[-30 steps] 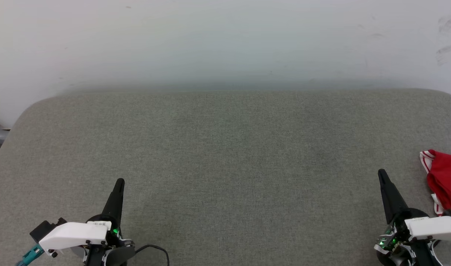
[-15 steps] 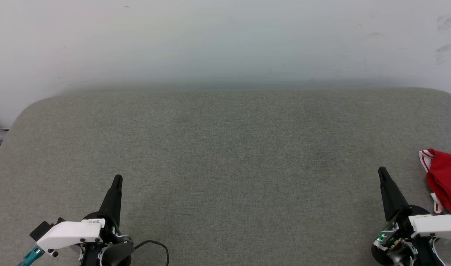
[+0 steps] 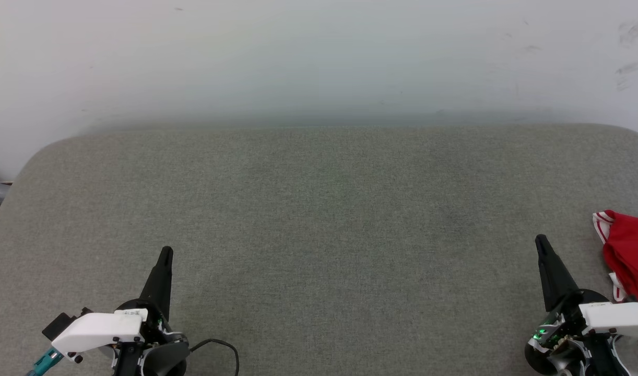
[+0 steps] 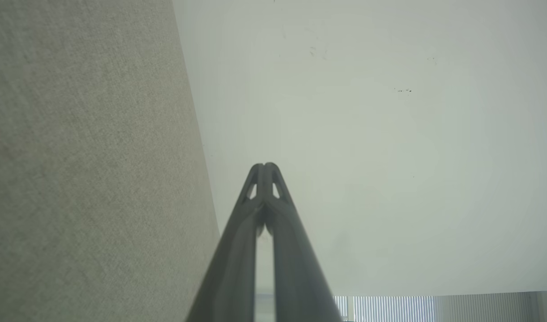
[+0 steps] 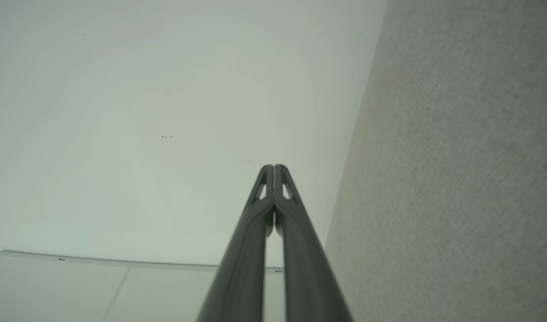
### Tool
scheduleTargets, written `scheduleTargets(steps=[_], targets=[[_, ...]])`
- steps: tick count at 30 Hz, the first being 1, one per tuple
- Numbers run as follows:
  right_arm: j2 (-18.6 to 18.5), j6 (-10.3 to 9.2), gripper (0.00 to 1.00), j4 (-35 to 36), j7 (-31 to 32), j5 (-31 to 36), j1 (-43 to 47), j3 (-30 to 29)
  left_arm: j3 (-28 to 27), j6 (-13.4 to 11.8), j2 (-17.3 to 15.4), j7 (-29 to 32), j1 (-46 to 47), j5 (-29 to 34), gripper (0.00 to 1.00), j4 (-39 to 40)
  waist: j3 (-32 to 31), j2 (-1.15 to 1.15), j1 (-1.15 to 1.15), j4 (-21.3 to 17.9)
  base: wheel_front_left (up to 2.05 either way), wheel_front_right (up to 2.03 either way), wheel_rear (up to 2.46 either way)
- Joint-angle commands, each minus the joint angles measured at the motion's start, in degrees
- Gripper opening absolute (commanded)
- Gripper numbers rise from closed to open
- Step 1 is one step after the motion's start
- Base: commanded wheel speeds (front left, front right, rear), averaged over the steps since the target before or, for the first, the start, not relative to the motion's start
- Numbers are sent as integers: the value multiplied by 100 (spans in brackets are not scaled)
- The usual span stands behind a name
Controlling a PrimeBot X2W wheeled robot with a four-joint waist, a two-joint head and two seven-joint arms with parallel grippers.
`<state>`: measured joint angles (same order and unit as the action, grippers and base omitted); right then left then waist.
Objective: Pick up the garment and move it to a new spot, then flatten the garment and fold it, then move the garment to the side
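Red fabric of the garment (image 3: 629,256) lies bunched at the right edge of the grey surface (image 3: 319,219), near our right pincer (image 3: 541,240). We see it and our left pincer (image 3: 166,252) clenched on nothing.

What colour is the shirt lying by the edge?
Red, with red-and-white striped trim: the shirt shows best in the head view.

Left jaws slightly forward and leftward
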<state>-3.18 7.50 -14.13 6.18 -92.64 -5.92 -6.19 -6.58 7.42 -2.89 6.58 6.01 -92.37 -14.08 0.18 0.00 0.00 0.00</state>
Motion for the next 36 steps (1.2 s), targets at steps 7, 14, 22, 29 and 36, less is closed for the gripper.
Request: scheduleTargets(steps=[7, 14, 22, 29, 36], targets=[[15, -2, 0, -6, 23, 6, -67, -12, -18, 22, 13, 17, 47, -5, 0, -3, 0, 0, 0, 0, 0, 0, 0], [18, -2, 0, -6, 21, 10, -67, -15, -17, 22, 13, 16, 47, -5, 0, -2, 0, 0, 0, 0, 0, 0, 0], [21, -2, 0, -6, 25, 15, -68, -19, -16, 16, 12, 15, 46, -6, 0, -3, 0, 0, 0, 0, 0, 0, 0], [24, -2, 0, -6, 25, 19, -69, -21, -16, 16, 12, 15, 46, -6, 0, -1, 0, 0, 0, 0, 0, 0, 0], [26, -2, 0, -6, 29, 22, -69, -24, -15, 16, 12, 14, 46, -7, 0, -1, 0, 0, 0, 0, 0, 0, 0]])
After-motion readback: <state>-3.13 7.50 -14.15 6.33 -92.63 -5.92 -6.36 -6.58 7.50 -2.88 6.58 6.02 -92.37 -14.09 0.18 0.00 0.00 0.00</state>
